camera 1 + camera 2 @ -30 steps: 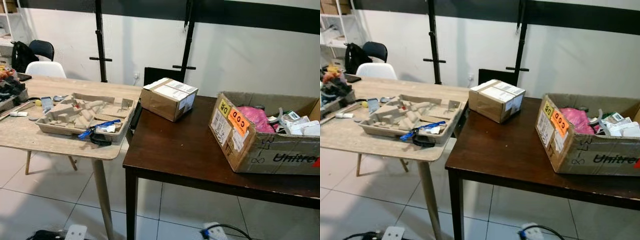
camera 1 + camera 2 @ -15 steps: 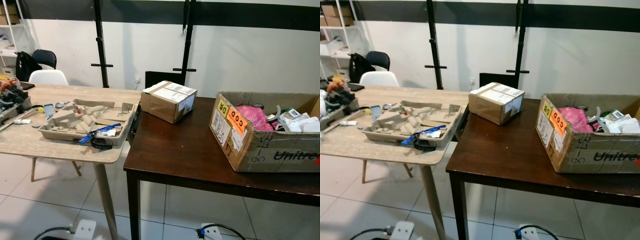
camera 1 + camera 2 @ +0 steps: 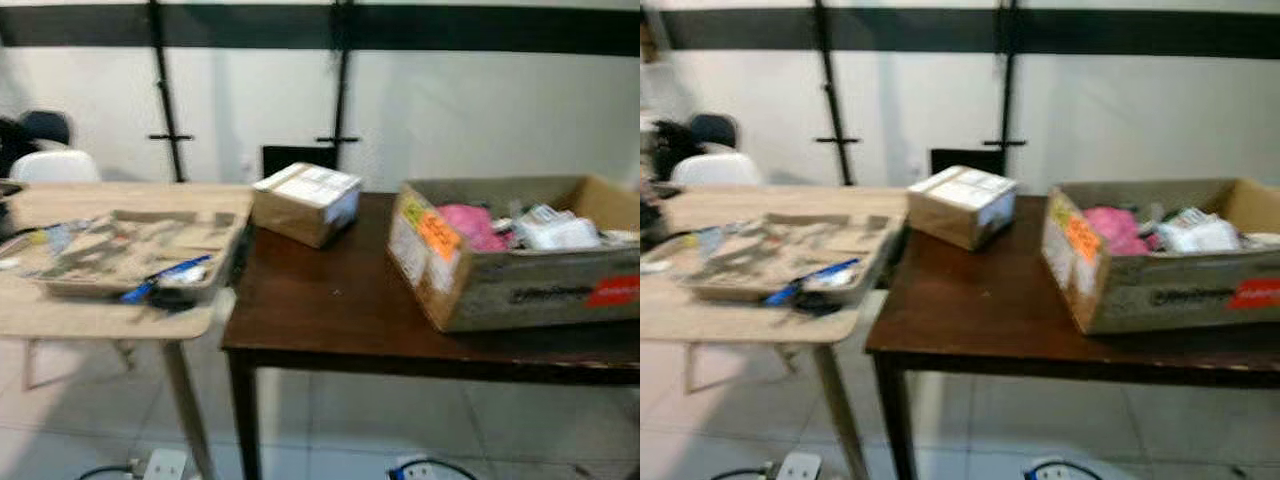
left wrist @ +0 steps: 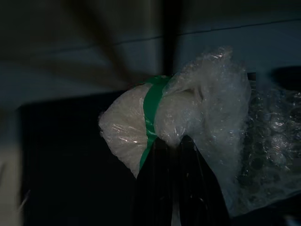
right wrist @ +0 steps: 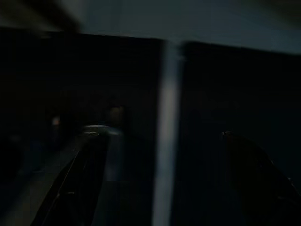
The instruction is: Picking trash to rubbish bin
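Note:
In the dark left wrist view, my left gripper (image 4: 176,141) is shut on a wad of clear bubble wrap (image 4: 127,127) bound with a green tape band. The wrap bulges out past the black fingers (image 4: 157,183). The right wrist view is very dark and blurred; my right gripper (image 5: 164,155) hangs with its two fingers (image 5: 82,188) spread apart and nothing between them. In the eye views, a large open cardboard box (image 3: 520,290) holding a pink bag (image 3: 465,222) and white scraps sits on the right of a dark brown table (image 3: 320,310).
A small taped carton (image 3: 305,202) stands at the dark table's back left. A light wooden table (image 3: 70,310) adjoins on the left, bearing a grey pulp tray (image 3: 130,250) with a blue strip. White chair (image 3: 55,165) behind. Power strips (image 3: 160,465) and cables lie on the tiled floor.
The whole picture has slid left and gone blurred, so the camera has turned to the right. The boxes and tables themselves have not moved.

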Tool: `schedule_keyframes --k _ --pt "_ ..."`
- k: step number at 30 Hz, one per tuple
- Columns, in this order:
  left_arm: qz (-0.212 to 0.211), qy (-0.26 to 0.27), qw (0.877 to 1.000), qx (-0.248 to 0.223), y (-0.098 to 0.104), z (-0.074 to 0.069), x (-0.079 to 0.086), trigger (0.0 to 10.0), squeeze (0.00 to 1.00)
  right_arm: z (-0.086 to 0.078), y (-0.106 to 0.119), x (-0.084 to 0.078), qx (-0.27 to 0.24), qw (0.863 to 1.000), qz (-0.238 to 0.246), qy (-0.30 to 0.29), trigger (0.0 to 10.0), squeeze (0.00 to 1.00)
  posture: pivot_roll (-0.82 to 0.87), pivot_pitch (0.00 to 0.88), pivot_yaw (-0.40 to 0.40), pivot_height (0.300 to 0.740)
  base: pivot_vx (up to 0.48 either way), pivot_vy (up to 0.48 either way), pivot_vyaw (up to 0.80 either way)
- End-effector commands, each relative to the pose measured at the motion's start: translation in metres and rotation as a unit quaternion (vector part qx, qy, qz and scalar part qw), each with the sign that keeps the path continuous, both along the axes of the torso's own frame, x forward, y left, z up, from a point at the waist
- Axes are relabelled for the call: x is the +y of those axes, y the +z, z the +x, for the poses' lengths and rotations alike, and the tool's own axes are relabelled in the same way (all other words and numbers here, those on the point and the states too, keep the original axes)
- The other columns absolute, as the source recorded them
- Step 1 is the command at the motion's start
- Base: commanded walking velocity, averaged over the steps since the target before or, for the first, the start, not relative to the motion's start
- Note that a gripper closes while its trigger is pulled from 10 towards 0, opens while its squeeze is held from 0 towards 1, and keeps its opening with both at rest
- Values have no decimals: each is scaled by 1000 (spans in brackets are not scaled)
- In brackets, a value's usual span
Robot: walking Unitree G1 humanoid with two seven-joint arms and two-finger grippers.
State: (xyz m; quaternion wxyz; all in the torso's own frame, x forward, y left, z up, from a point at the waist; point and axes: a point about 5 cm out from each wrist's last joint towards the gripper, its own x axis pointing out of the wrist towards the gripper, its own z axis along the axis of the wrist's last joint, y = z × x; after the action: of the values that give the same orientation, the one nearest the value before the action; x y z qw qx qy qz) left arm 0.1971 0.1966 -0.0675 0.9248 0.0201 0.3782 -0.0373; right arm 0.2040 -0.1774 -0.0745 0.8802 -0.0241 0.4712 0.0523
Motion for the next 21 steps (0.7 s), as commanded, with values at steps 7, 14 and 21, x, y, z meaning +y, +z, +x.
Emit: schedule_keyframes --k 7,14,21 --pt "-4 23 1000 -5 -5 -11 -4 10000 0 -4 -2 2 -1 999 -7 41 10000 0 64 0 -72 740 0 0 -800" --pt "-2 43 999 -14 -5 -11 -2 10000 0 0 0 4 -8 998 -7 56 10000 0 70 0 -81 740 0 0 -114" --pt "-9 86 996 -22 -3 -9 3 10000 0 2 1 3 -13 998 -12 63 10000 0 64 0 -84 740 0 0 0"
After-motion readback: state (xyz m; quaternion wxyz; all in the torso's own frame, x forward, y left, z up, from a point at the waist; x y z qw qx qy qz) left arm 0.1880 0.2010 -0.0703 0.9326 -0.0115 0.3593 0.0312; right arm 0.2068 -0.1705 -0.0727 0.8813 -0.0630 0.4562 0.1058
